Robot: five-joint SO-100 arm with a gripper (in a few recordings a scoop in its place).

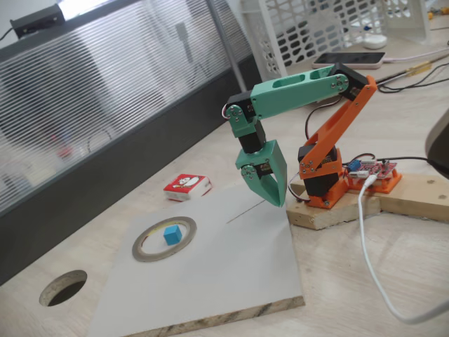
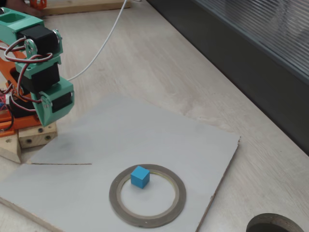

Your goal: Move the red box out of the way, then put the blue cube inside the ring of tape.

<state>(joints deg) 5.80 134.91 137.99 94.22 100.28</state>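
Gripper [image 1: 270, 191] hangs above the back of the grey board [image 1: 231, 281] with nothing in it, and the fingers look pretty much closed together, tips pointing down. It's low over the board but clear of the cube and the ring.

So as far as I can tell the job looks basically done. The blue cube [image 2: 140, 177] sits flat on the board inside the ring of tape [image 2: 147, 195], a bit off-centre toward the ring's inner edge on the arm's side, maybe just touching it, hard to say. It's a tiny bright cyan block with clean edges, much smaller than the hole it sits in. The ring is a thin, flat, grey-tan loop.

Further out, the red box [image 1: 187, 187] lies off the board on the wooden table [image 1: 393, 267], near the dark wall, snowman face up, out of the way.
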